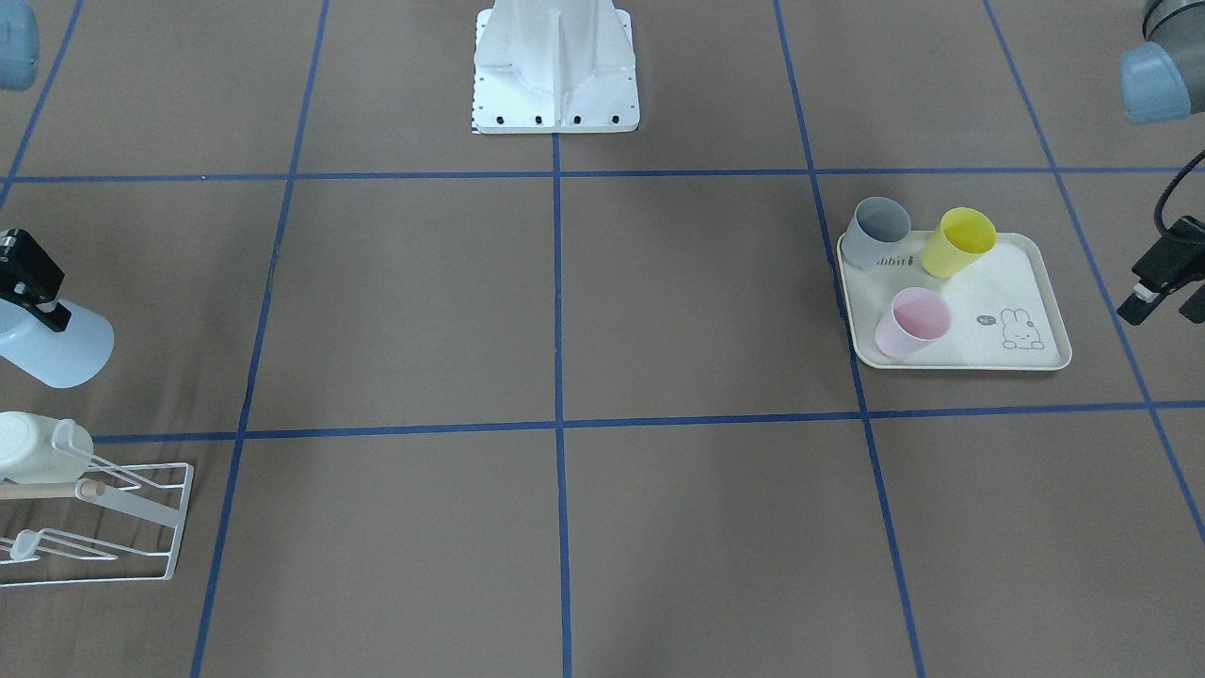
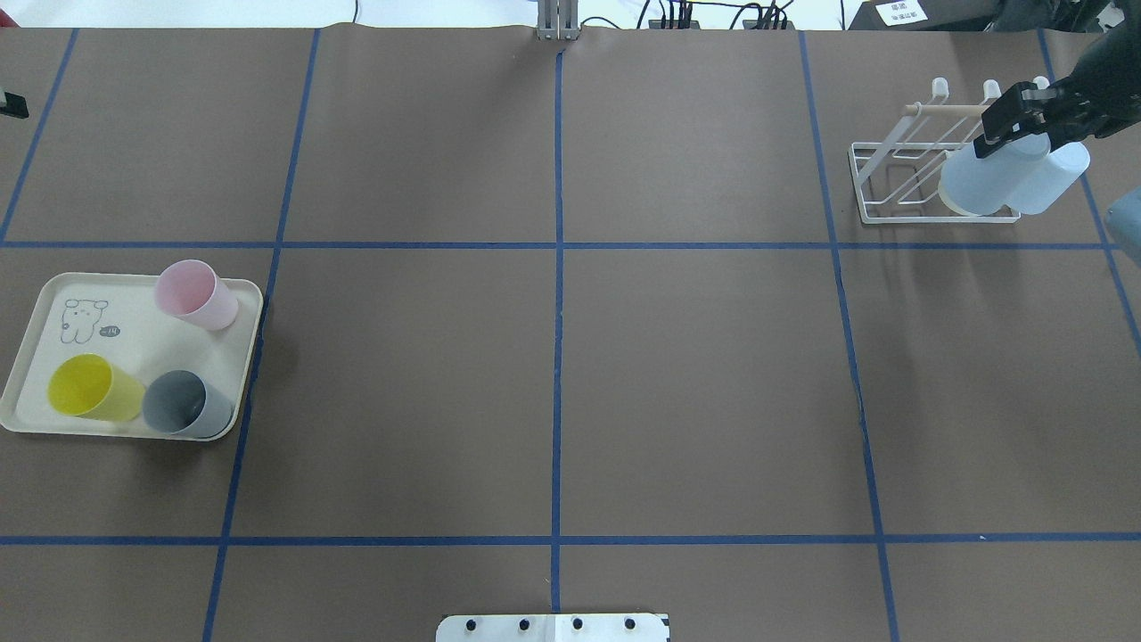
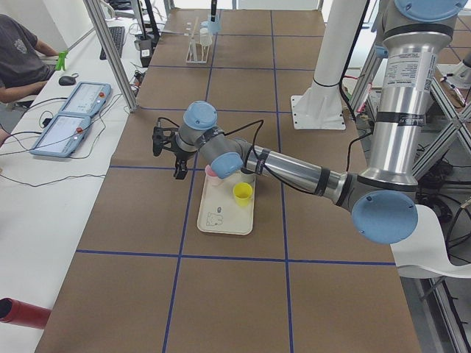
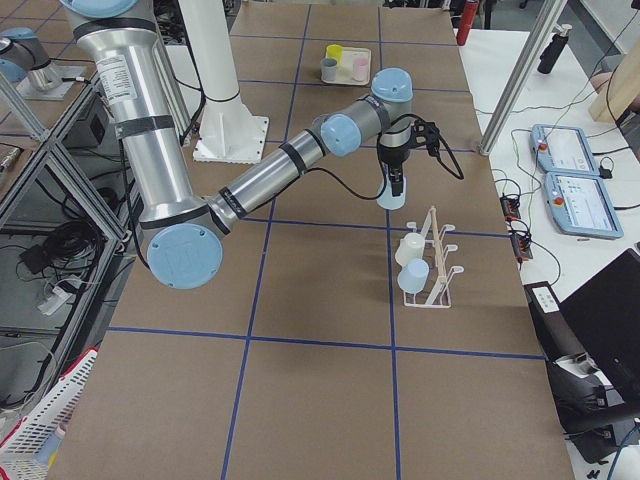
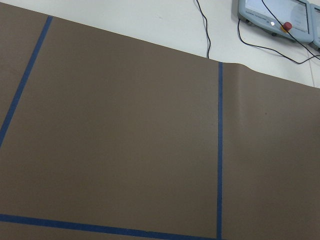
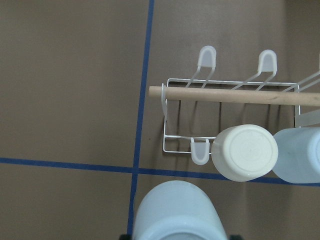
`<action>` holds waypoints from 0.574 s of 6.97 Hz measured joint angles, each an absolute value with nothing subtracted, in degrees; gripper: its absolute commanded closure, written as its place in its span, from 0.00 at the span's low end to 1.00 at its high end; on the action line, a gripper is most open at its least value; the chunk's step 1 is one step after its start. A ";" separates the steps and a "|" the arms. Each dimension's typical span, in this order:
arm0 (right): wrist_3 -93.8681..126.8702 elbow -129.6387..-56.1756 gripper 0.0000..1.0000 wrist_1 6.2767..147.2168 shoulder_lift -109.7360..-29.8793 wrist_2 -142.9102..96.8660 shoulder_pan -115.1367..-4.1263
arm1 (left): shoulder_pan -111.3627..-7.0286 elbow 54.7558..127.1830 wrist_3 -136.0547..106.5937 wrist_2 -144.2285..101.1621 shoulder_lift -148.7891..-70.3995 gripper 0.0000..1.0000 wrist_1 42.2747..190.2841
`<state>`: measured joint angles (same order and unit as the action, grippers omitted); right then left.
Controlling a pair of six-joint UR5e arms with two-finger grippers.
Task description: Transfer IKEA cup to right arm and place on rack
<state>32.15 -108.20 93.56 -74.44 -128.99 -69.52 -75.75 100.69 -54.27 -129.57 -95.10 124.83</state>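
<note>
pale blue frosted ikea cup (image 6: 177, 212) clamped in right gripper (image 1: 38, 301) jaws near rack (image 6: 200, 93) | rack: cream cup (image 6: 245, 152), second blue cup (image 6: 300, 155) | tray (image 1: 1045, 292): pink cup (image 1: 911, 322), yellow cup (image 1: 958, 242), grey cup (image 1: 875, 233) | left gripper (image 1: 1165, 306) jaws apart

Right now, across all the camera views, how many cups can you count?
6. Pink cup, yellow cup and grey cup stand on the tray. A cream cup and a light blue cup hang on the rack. The right gripper holds a sixth cup, blue. None seems hidden.
</note>
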 measured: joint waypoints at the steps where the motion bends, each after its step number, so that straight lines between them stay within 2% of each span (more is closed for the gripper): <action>1: 31.83 -106.22 0.69 93.53 -73.33 -128.98 -69.42 | -75.76 100.82 -54.26 -129.56 -94.88 0.00 124.81; 4: 29.85 -101.66 0.69 93.39 -69.99 -128.64 -69.35 | -75.71 101.47 -54.24 -129.55 -94.43 0.00 124.81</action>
